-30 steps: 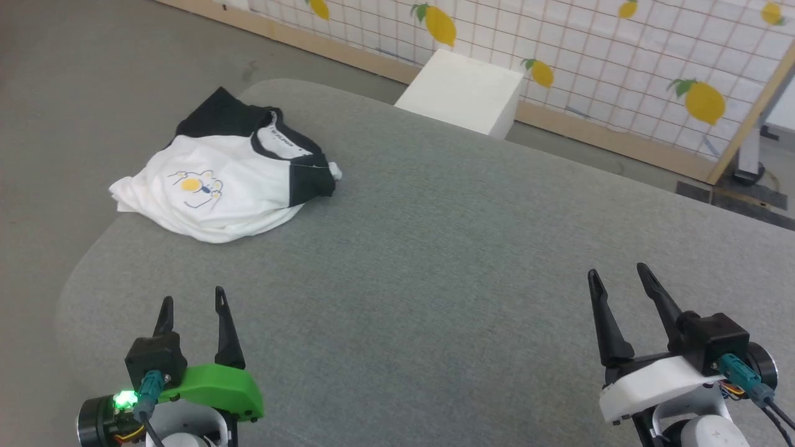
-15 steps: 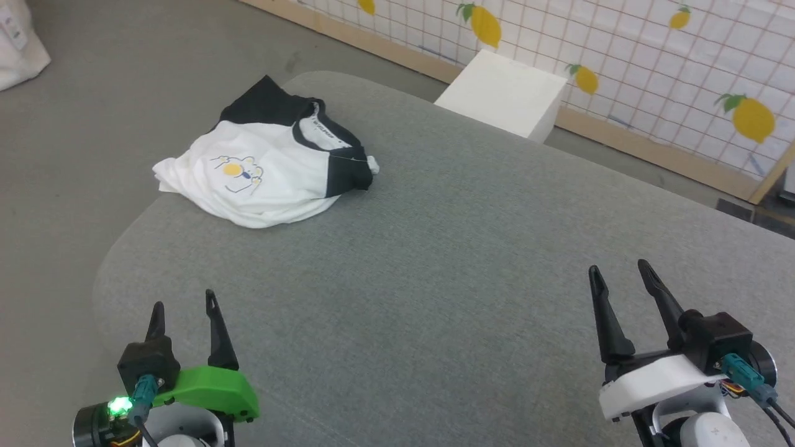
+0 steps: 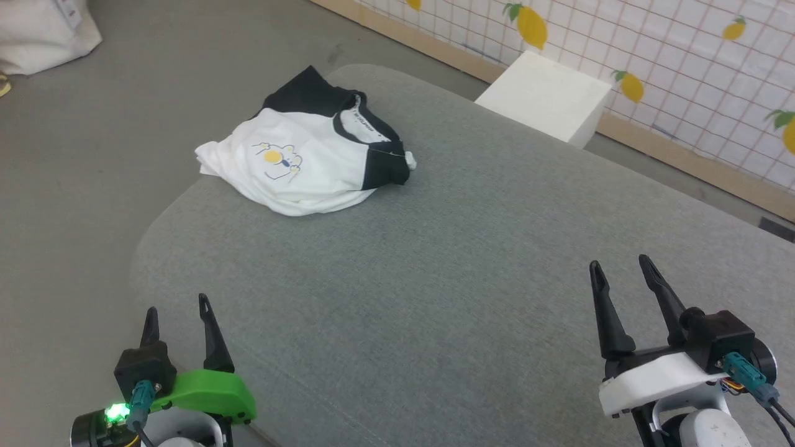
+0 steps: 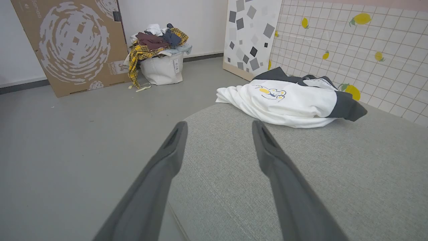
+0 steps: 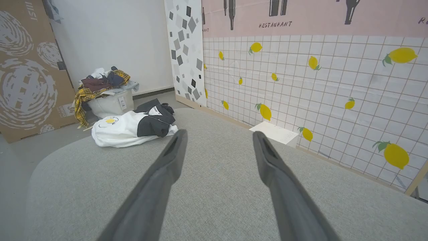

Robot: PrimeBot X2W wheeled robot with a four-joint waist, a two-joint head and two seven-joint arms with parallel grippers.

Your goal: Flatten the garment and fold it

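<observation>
Grey padded table [image 3: 472, 261], lemon-print wall [image 3: 683, 62] behind. Garment [image 3: 310, 167] lies bunched at the far left corner. Left gripper [image 3: 176, 305] and right gripper [image 3: 620, 262] hover well apart from it, fingers spread, empty. Best approach, I'd judge: pinch both shoulders, drag it toward the centre, then spread it.

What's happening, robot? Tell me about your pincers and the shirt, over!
Left pincer open, holding nothing. Right pincer same. Shirt crumpled, untouched, far left corner of grey table. Nothing in between.
</observation>
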